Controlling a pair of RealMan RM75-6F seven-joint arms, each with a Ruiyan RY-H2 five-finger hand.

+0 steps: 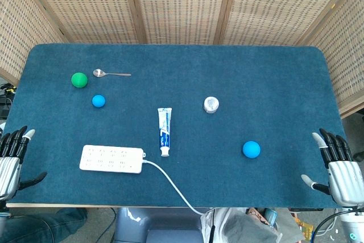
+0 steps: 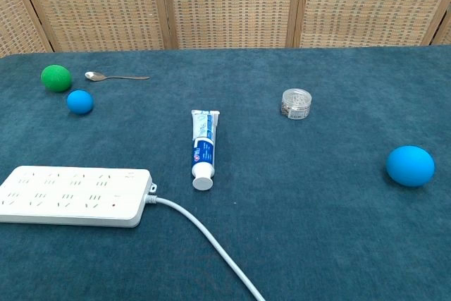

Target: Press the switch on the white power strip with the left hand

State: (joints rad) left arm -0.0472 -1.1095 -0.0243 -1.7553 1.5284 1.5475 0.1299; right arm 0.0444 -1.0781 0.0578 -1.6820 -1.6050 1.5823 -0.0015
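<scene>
In the head view, the white power strip (image 1: 111, 159) lies flat near the near-left part of the blue-covered table (image 1: 273, 78), its long side running left to right. Its white cable (image 1: 173, 189) leaves the right end and curves off over the near edge. The switch cannot be made out here. The left hand (image 1: 11, 157) sits at the left edge of the table, well apart from the strip, fingers spread and pointing far, holding nothing. The right hand (image 1: 335, 166) sits at the near-right edge, fingers likewise apart and empty.

A toothpaste tube (image 1: 164, 131) lies just right of the strip, cap toward the near side; its blue-and-white print is too small to read. Far left are a green ball (image 1: 79, 79), a spoon (image 1: 111, 73) just right of it, and a small blue ball (image 1: 98, 101) nearer. A small round jar (image 1: 211, 104) stands right of centre, and a larger blue ball (image 1: 251, 149) lies near right.

In the chest view, neither hand shows. The power strip (image 2: 74, 196) lies near left, rows of sockets on top, no legible marking. The toothpaste tube (image 2: 202, 147) lies to its right, lettering unreadable. The jar (image 2: 296, 103) is clear-walled with a pale lid.
</scene>
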